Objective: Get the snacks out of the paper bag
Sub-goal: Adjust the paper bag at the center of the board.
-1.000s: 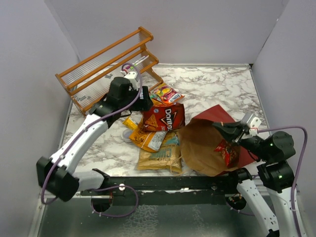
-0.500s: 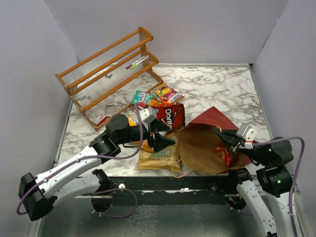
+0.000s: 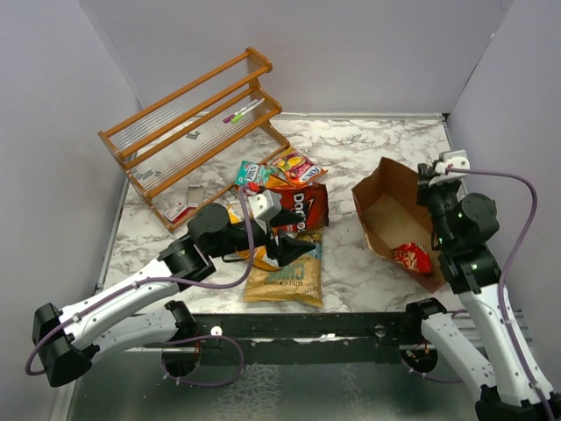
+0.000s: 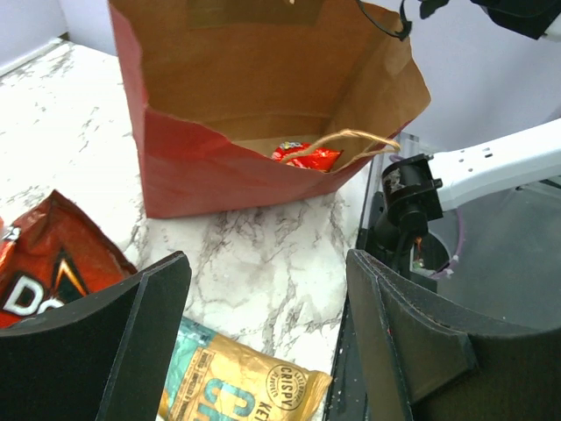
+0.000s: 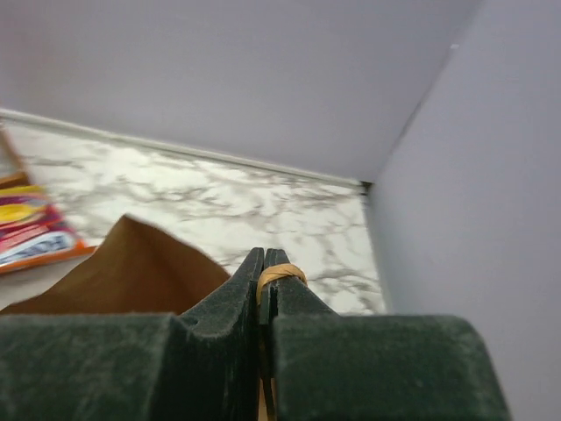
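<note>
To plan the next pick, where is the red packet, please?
Top view, right side: the red packet lies inside the paper bag, at its near end.

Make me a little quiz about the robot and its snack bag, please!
1. True or false: the dark red paper carrier bag is empty.
2. What does the right tool pinch? A. the bag's thin twisted paper handle B. a thin marker C. the red Doritos chip bag
3. Fill in: on the left tool, the jaws stand ____.
Key: 1 false, a small red crinkly packet lies inside; 2 A; 3 open.
</note>
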Tool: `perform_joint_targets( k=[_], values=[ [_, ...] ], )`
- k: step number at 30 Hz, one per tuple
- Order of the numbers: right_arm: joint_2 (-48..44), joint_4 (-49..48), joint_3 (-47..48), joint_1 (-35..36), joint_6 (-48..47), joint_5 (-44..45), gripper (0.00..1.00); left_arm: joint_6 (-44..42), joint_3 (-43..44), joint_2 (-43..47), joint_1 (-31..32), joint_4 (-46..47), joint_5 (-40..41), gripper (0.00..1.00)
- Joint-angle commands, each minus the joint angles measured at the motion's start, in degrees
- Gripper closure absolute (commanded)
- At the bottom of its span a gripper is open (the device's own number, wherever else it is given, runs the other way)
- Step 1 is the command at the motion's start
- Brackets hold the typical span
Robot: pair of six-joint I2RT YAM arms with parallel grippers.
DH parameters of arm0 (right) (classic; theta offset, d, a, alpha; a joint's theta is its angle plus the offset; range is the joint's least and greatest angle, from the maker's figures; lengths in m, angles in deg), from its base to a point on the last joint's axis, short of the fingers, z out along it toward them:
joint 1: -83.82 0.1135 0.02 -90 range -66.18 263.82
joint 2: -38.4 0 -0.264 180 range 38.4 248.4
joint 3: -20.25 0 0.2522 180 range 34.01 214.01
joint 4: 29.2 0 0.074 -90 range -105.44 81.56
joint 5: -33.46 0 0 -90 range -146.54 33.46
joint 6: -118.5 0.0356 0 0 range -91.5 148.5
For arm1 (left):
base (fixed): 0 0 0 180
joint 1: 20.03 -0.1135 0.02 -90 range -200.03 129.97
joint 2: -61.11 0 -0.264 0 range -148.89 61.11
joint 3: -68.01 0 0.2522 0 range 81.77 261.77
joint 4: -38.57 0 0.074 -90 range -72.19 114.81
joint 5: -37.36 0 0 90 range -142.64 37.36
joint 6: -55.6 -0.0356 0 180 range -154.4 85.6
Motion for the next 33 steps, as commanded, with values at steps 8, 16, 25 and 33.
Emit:
perform_joint_targets(
  k=[8,16,25,33],
  values=[
    [19.38,-26.56,8.39,-4.59,-25.96,14.95,0.98,-2.39,2.97,5.26,0.32,-6.36,3.80,0.26],
    [27.25,-12.63,17.95,-7.47,-36.10,-19.08,0.98,-4.04,3.17,9.48,0.25,-11.09,4.97,0.26],
    [9.77,-3.83,-5.66,-4.03,-33.03,-54.08,0.98,-3.19,1.47,11.23,0.25,-11.27,5.44,0.25],
    [-2.11,-1.33,-7.86,-4.03,-14.16,-21.21,0.98,-1.02,1.18,5.59,0.23,-6.81,0.27,0.25]
  ],
)
